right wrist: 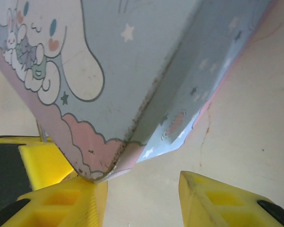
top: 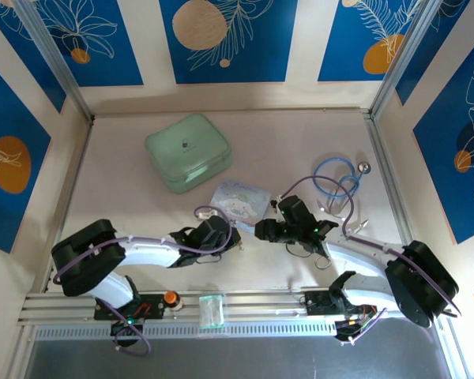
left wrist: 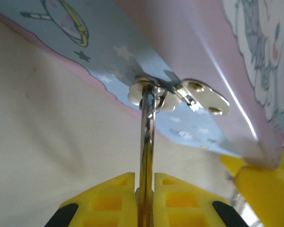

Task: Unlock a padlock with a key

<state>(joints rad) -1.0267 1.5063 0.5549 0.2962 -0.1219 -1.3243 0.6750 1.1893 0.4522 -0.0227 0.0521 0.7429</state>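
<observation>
Left wrist: the left gripper (left wrist: 145,183) clamps the padlock (left wrist: 147,135) just below the cartoon tin (left wrist: 180,42). Under that tin, the right gripper (right wrist: 142,189) stands apart.

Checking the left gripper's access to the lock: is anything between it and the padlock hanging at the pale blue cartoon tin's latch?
Nothing visible stands between them. The left gripper is shut directly on what looks like the thin silver padlock shackle, which runs up to the silver metal latch on the pale blue cartoon-print tin.
</observation>
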